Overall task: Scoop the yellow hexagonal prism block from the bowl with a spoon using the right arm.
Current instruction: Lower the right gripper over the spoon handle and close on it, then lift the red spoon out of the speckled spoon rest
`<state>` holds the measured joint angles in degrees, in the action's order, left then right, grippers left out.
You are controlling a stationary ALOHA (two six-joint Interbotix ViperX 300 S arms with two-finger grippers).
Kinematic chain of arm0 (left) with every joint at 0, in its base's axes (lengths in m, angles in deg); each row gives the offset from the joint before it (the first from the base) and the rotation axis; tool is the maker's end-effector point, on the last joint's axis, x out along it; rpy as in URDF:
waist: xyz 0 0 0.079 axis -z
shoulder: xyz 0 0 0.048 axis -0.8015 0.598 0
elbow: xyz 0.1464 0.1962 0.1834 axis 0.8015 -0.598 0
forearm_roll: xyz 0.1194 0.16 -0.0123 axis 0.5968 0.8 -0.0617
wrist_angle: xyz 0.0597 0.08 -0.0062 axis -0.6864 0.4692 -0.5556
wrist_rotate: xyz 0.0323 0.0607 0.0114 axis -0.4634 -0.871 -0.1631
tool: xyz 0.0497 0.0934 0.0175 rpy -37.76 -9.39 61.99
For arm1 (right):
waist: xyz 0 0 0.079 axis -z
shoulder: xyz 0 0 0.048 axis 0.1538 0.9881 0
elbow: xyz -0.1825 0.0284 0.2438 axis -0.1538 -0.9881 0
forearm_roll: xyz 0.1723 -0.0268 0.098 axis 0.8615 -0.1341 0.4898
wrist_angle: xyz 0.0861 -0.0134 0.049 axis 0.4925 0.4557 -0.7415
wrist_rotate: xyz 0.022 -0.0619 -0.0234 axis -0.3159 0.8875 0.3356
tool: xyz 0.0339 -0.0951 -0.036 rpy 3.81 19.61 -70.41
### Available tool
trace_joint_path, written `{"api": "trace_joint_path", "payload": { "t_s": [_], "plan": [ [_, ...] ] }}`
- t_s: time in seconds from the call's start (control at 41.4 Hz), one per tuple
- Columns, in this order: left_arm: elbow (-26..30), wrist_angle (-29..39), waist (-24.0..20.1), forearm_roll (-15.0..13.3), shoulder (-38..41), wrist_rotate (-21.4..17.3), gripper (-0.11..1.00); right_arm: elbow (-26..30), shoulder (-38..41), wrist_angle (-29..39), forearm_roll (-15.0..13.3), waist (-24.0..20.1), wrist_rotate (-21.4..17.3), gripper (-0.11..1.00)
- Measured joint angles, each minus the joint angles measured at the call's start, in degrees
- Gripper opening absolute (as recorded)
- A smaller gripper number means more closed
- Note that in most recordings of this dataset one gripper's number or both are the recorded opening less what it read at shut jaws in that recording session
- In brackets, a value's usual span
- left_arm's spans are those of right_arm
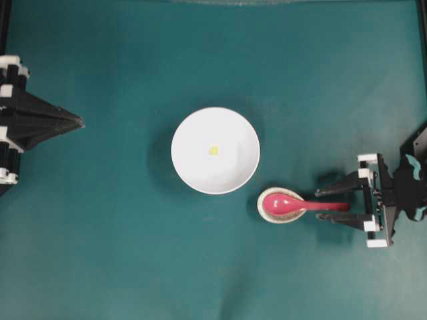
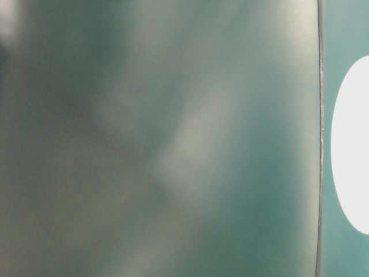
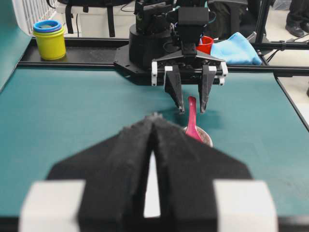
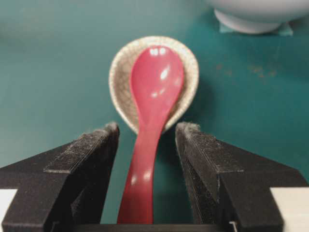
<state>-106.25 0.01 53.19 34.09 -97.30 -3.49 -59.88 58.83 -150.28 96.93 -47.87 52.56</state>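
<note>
Beside the bowl (image 1: 215,151), the right claw (image 4: 147,133) straddles the spoon's (image 4: 153,92) handle, wide open and holding nothing; closing comes next, I judge.

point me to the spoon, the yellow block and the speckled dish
spoon (image 4: 155,87): right wrist view, middle of the scoop.
yellow block (image 1: 213,150): overhead view, its top face, inside the bowl.
speckled dish (image 4: 118,82): right wrist view, left rim.

I see a teal table surface (image 1: 100,253) carrying two dishes directly. The white bowl (image 1: 193,167) sits near the centre. The small speckled beige dish (image 1: 263,208) sits just beside the bowl, toward the right arm's side, not visibly touching it.
</note>
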Motion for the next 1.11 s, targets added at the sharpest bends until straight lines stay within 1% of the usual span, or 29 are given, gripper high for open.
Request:
{"api": "trace_joint_path", "payload": {
  "t_s": [0.217, 0.434, 0.797, 1.11],
  "plan": [
    [0.0, 0.0, 0.0, 0.1, 0.0, -0.2, 0.0, 1.3, 2.3, 0.0, 0.4, 0.0, -0.4, 0.56],
    [0.0, 0.0, 0.0, 0.1, 0.0, -0.2, 0.0, 1.4, 2.7, 0.1, 1.8, 0.0, -0.5, 0.56],
    [0.0, 0.0, 0.0, 0.0, 0.0, -0.2, 0.0, 1.2, 2.7, 1.2, 1.8, 0.0, 0.0, 0.56],
    [0.0, 0.0, 0.0, 0.0, 0.0, -0.2, 0.0, 1.7, 2.7, 1.2, 1.8, 0.0, 2.7, 0.44]
  ]
}}
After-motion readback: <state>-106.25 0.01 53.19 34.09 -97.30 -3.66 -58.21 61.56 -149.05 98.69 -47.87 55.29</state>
